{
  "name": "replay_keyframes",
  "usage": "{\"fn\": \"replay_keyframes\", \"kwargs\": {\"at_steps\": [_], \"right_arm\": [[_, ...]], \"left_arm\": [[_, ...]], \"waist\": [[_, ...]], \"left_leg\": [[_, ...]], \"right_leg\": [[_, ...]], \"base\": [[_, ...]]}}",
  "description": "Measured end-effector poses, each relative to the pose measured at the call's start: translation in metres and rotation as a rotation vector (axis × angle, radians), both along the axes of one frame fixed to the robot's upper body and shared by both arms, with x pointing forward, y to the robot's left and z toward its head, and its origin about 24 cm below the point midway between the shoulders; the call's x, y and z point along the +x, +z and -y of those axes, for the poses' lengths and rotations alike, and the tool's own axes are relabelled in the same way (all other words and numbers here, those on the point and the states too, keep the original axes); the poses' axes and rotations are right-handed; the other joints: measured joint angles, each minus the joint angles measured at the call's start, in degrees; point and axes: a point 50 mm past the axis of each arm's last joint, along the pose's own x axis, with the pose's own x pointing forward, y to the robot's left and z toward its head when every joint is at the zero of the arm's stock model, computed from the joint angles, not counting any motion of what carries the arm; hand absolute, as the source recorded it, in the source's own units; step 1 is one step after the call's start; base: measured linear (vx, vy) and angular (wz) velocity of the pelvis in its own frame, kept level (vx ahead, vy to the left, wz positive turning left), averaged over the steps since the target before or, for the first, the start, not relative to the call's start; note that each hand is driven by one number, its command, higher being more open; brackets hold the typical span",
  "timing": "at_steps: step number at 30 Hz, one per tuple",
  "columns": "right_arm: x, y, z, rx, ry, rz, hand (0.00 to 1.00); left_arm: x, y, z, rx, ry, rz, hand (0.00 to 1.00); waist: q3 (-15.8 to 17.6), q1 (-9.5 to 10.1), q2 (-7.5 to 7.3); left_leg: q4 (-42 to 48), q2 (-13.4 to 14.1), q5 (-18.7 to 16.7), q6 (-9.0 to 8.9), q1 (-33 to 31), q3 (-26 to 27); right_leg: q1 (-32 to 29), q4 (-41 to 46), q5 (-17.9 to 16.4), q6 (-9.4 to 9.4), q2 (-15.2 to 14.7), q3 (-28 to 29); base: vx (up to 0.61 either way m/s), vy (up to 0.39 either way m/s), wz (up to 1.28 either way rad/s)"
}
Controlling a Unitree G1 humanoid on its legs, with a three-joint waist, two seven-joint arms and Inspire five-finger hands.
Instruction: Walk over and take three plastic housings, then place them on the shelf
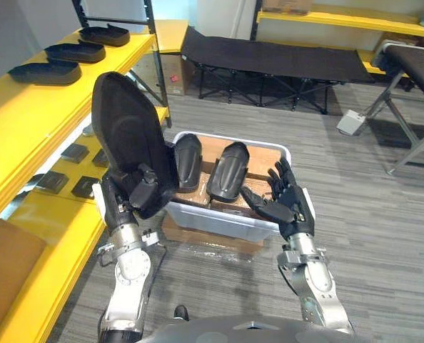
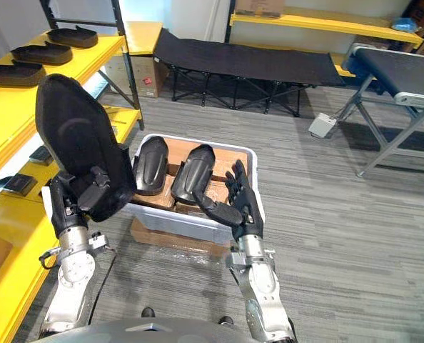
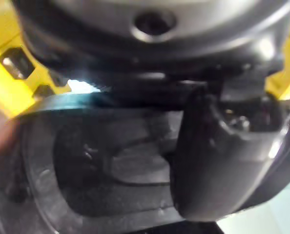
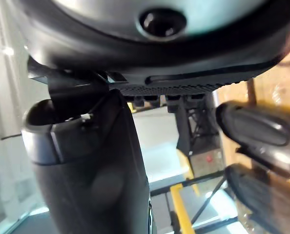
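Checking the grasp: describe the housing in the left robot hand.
The housing is a matt black plastic shell, long with a rounded top. It stands nearly upright beside the yellow shelf, held to the left of the bin. The left robot hand grips its lower end, with the thumb over its face.

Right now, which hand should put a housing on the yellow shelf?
Probably the left hand: it grips a housing right beside the shelf. The right hand is open and empty by the bin.
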Motion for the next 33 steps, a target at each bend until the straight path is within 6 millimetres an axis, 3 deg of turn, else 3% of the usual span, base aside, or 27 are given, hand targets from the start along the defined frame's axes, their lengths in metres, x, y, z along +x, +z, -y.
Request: {"fn": "replay_keyframes", "kwargs": {"at_steps": [6,11,17,21,27,28,29,30,31,32,33], "right_arm": [[-0.014,-0.038,0.018,0.004,-0.045,-0.189,1.00],[-0.001,-0.032,0.016,-0.001,-0.056,-0.158,1.00],[0.043,-0.013,-0.017,-0.044,0.091,-0.055,1.00],[0.053,-0.003,-0.044,-0.031,0.202,-0.007,1.00],[0.056,0.000,-0.059,-0.013,0.267,0.003,1.00],[0.055,-0.002,-0.058,-0.014,0.262,-0.016,1.00],[0.055,-0.002,-0.056,-0.016,0.256,-0.021,1.00],[0.053,-0.004,-0.047,-0.020,0.220,-0.031,1.00],[0.048,-0.006,-0.033,-0.016,0.165,-0.039,1.00],[0.045,-0.005,-0.026,-0.019,0.142,-0.039,1.00],[0.042,-0.006,-0.015,-0.034,0.115,-0.038,1.00]], "left_arm": [[-0.004,0.015,-0.002,-0.140,-0.095,0.133,0.00],[-0.009,0.045,-0.008,-0.158,-0.080,0.299,0.00],[-0.026,0.056,-0.021,-0.136,-0.067,0.361,0.00],[-0.036,0.052,-0.030,-0.118,-0.032,0.335,0.00],[-0.054,0.041,-0.042,-0.178,0.050,0.300,0.00],[-0.055,0.040,-0.042,-0.184,0.047,0.300,0.00],[-0.054,0.040,-0.042,-0.183,0.038,0.302,0.00],[-0.049,0.042,-0.036,-0.184,-0.015,0.315,0.00],[-0.042,0.045,-0.029,-0.185,-0.079,0.333,0.00],[-0.039,0.046,-0.026,-0.188,-0.105,0.345,0.00],[-0.033,0.049,-0.021,-0.195,-0.138,0.365,0.00]], "waist": [[0.48,0.20,0.68],[0.95,1.67,1.56],[1.08,6.06,1.40],[1.24,9.34,1.20],[2.01,10.28,0.25],[3.23,9.86,0.08],[3.36,9.40,-0.39],[3.96,7.77,-0.41],[4.36,7.56,-0.08],[4.49,7.56,-0.12],[5.31,7.50,0.89]], "left_leg": [[0.01,-0.01,-0.04,-0.02,0.06,-0.66],[-0.01,-0.82,0.51,0.36,-1.03,-4.74],[-0.01,-2.28,1.37,0.64,-1.50,-11.21],[0.01,-3.36,2.06,1.21,-2.63,-14.40],[0.03,-4.27,2.21,1.69,-2.62,-16.18],[0.88,-3.94,-0.27,2.18,-4.03,-12.75],[1.87,-3.65,-0.56,2.06,-4.46,-11.10],[5.74,-1.63,-0.85,2.07,-6.91,-4.10],[8.12,0.35,-1.10,2.15,-8.68,1.82],[8.95,0.89,-1.17,2.24,-9.25,3.72],[9.35,0.65,-0.79,2.74,-9.99,3.93]], "right_leg": [[0.43,0.01,-0.03,0.01,-0.01,-0.72],[1.78,0.01,-0.64,0.43,-0.45,-4.85],[5.10,0.02,-1.51,1.11,-0.97,-11.03],[5.40,1.89,-2.64,1.55,-1.99,-13.96],[5.17,5.76,-3.91,1.23,-3.73,-14.10],[6.12,6.37,-4.38,1.94,-4.38,-16.27],[6.50,6.37,-4.44,2.12,-4.47,-17.15],[8.08,6.64,-4.59,2.43,-4.42,-21.43],[8.58,7.58,-5.36,3.32,-5.02,-24.26],[8.72,8.32,-5.68,3.72,-5.41,-25.07],[8.64,10.33,-6.32,3.93,-6.38,-25.53]], "base": [[0.01,0.002,0.05],[-0.02,0.010,0.40],[0.01,0.023,0.58],[0.03,0.047,0.49],[0.01,0.060,0.24],[-0.05,0.042,0.58],[-0.09,0.042,1.17],[-0.06,0.029,1.41],[-0.04,0.048,1.50],[0.00,0.101,1.22],[0.01,0.115,0.78]]}}
